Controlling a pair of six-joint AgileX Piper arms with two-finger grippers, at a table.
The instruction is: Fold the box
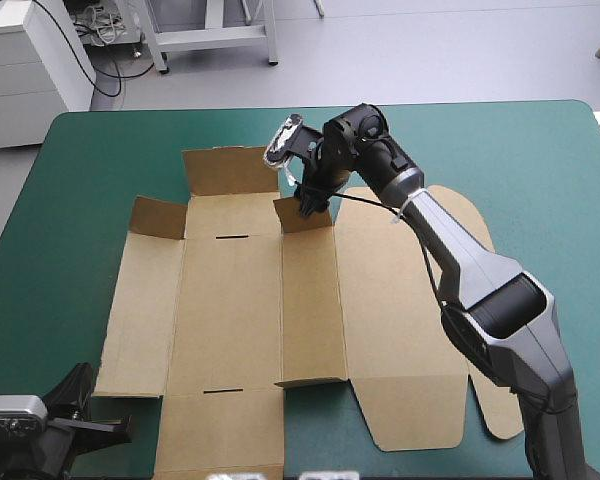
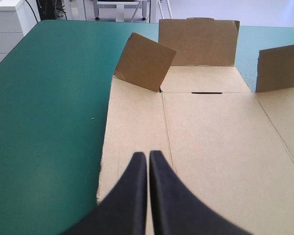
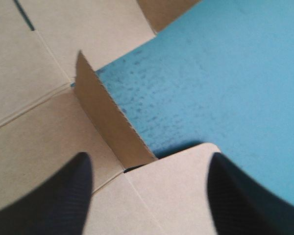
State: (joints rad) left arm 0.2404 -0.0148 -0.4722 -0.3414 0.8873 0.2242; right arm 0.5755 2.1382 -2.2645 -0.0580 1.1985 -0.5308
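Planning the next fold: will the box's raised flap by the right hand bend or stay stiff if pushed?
Probably stiff: the flap stands flat and upright unsupported. It likely hinges at its crease. The box, a thin sheet, looks light and may slide on the teal-green cover.

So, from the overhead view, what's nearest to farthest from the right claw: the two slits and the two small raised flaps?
1. Small raised flap, right at the right gripper.
2. Far slit, just left of it.
3. Raised corner flap, farther left, at the far left corner of the box.
4. Near slit, at the robot's end.
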